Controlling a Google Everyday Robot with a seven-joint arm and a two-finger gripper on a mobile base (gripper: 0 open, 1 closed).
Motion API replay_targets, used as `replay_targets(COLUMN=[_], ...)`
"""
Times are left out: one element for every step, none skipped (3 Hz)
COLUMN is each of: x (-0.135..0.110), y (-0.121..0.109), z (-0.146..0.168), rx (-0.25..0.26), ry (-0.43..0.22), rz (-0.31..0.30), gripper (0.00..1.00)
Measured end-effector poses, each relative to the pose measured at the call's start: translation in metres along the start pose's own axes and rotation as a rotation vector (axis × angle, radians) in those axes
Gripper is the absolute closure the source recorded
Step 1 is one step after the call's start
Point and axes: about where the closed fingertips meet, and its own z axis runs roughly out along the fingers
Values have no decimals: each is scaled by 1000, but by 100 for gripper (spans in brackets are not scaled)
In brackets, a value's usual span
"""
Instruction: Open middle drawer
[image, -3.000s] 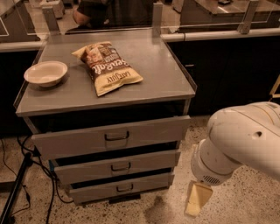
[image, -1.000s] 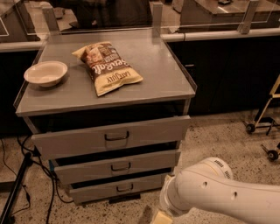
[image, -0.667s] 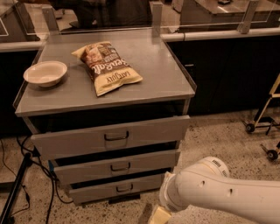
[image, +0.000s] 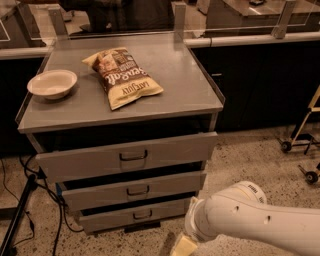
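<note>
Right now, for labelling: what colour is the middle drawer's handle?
Dark handle, camera view; gripper at bottom edge.

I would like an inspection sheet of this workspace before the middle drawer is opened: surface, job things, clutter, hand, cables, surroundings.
Surface: grey metal cabinet top, flat, carries two items.
Job's things: wide shallow grey middle drawer, second of three fronts, its tray not showing; its small dark bar handle is free.
Clutter: white round bowl at the left; yellow-brown snack bag lying flat beside it, apart.
Grippers: pale yellow hand at the lower picture edge, right of the lowest grey front, touching no drawer.
Cables: black cables on the floor left of the cabinet.
Surroundings: speckled floor; wheeled frame at the right.
</note>
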Motion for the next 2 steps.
replay_targets(x=[-22,-48], y=[-4,-11], z=[12,20], rx=[7,19], ry=[-49,-88], rz=[-30,-80], gripper=[0,0])
